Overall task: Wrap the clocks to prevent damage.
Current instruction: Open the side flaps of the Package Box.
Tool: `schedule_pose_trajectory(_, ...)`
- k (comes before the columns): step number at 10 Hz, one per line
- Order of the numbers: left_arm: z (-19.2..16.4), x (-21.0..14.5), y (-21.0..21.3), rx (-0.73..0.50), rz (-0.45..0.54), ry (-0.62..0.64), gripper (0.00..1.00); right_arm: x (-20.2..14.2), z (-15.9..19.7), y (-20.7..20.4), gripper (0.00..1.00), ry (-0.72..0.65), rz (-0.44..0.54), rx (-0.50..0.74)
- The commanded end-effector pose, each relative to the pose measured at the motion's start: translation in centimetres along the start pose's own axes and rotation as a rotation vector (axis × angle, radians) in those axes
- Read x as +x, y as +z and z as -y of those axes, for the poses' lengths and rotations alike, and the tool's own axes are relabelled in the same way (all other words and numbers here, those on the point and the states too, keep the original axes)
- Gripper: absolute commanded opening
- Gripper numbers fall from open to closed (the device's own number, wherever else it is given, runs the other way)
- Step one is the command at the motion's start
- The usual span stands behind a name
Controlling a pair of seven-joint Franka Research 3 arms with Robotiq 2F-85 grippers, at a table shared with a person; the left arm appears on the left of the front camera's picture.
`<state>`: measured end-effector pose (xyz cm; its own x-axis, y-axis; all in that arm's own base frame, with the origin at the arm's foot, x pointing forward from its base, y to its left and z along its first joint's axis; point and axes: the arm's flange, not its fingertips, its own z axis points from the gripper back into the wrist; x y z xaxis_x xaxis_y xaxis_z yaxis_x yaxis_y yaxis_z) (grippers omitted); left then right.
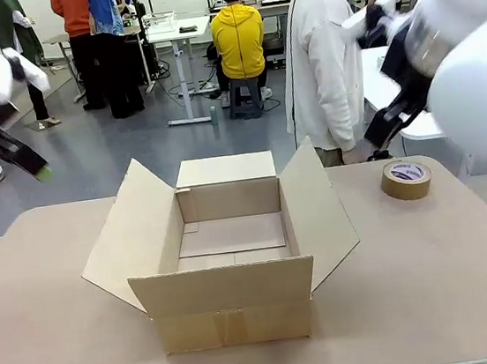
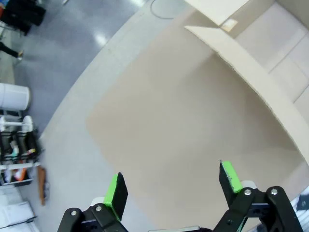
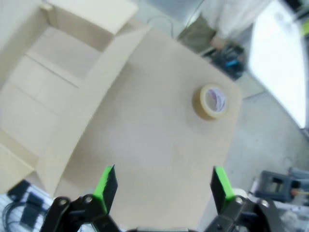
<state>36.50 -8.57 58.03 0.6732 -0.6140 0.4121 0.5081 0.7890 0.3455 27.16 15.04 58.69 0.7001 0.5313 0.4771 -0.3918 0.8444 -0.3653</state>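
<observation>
The clocks are out of view. My left gripper (image 2: 174, 186) is open with nothing between its green pads, and hangs above the bare left part of the table (image 2: 183, 135). From the front it is raised at the far left (image 1: 28, 164). My right gripper (image 3: 164, 186) is open too, held high over the right part of the table between the box and the tape roll. My right arm (image 1: 468, 57) rises at the right edge of the front view.
An open brown cardboard box (image 1: 233, 312) stands mid-table, flaps spread, its inside bare (image 3: 53, 63). A brown tape roll (image 1: 406, 179) lies flat at the back right (image 3: 212, 101). A person in a white coat (image 1: 326, 56) stands at the far side.
</observation>
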Motion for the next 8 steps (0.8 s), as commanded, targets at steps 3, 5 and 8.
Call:
schedule_pose_trajectory(3,-0.9,0.4,3.0,0.028,-0.002,-0.014,1.00,0.0,0.0,0.0,1.00,0.000,0.000,0.000)
schedule_pose_trajectory(5,-0.9,0.4,3.0,0.028,-0.002,-0.014,1.00,0.0,0.0,0.0,1.00,0.000,0.000,0.000)
schedule_pose_trajectory(8,-2.4,0.0,2.4,-0.135,0.047,-0.084,1.00,-0.3,2.6,0.2,1.00,0.097,-0.049,0.379)
